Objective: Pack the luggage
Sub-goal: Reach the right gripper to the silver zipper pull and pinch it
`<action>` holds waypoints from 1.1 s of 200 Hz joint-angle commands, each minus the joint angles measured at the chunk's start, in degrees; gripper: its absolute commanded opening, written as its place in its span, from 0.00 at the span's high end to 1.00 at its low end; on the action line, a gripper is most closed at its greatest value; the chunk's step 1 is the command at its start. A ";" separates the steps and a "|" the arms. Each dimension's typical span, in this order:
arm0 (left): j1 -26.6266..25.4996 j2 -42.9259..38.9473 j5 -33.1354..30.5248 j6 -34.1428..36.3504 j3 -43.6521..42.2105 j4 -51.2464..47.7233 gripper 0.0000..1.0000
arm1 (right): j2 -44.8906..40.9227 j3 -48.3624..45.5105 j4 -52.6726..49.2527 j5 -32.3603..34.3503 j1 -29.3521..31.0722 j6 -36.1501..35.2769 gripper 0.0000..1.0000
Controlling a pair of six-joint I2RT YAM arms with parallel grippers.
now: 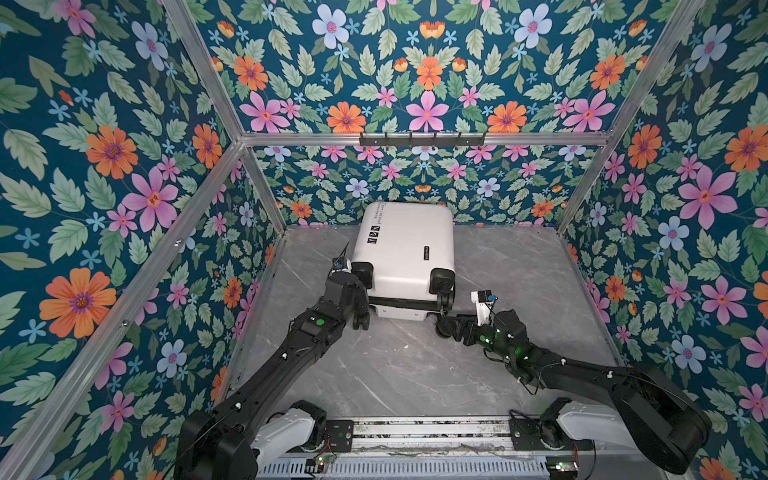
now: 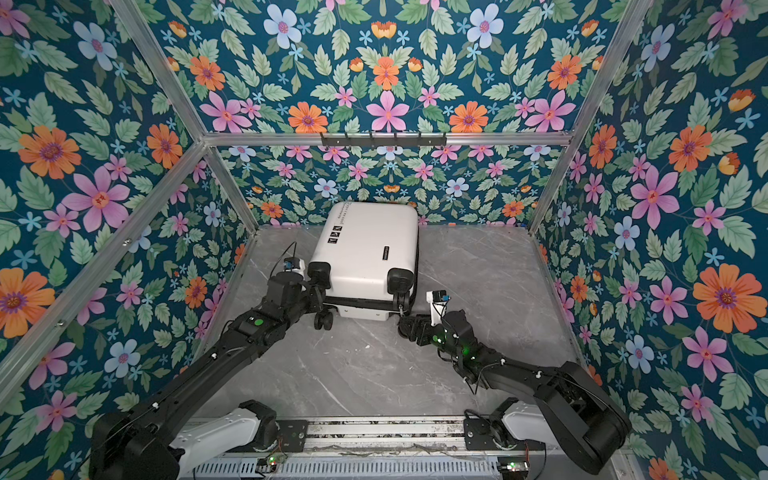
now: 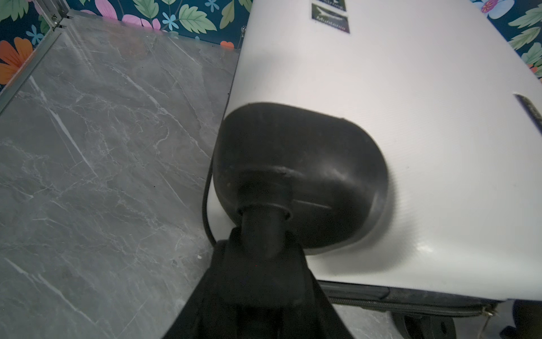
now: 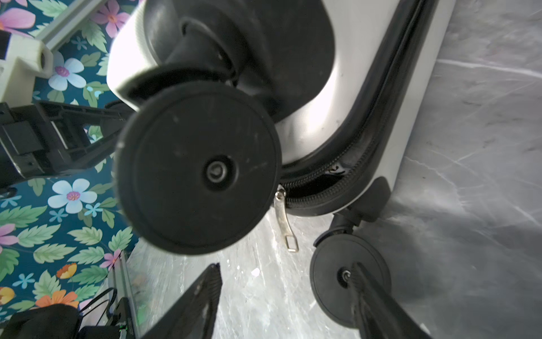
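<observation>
Left gripper (image 3: 262,248), jaws clenched on a wheel stem (image 3: 265,226), steadies the white luggage (image 1: 405,245) lying shut toward the back of the counter (image 1: 399,374). Right gripper (image 4: 286,265), jaws released and empty, hovers by the zipper pull (image 4: 283,223). A long zipper gap (image 4: 321,182) appears left to close.

- luggage (image 1: 405,245) lies flat on table (image 1: 395,374), back centre, far end at rear wall.
- left gripper (image 3: 261,240) around stem of near-left wheel (image 1: 360,322).
- right gripper (image 4: 286,265) before near-right corner, one finger across lower wheel (image 4: 328,281).
- zipper pull (image 4: 282,218) hangs between both right wheels.
</observation>
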 commanded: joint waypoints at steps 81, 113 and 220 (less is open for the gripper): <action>0.33 0.23 -2.86 -2.66 -0.30 -1.37 1.00 | 14.04 1.05 18.32 -5.53 -1.76 7.58 0.48; 0.33 0.03 -2.77 -2.72 -0.38 -1.50 1.00 | 16.24 1.02 23.20 -5.36 -2.77 9.27 0.51; 0.33 0.12 -2.77 -2.72 -0.12 -1.47 1.00 | 25.10 3.03 32.83 -9.94 -3.51 14.55 0.62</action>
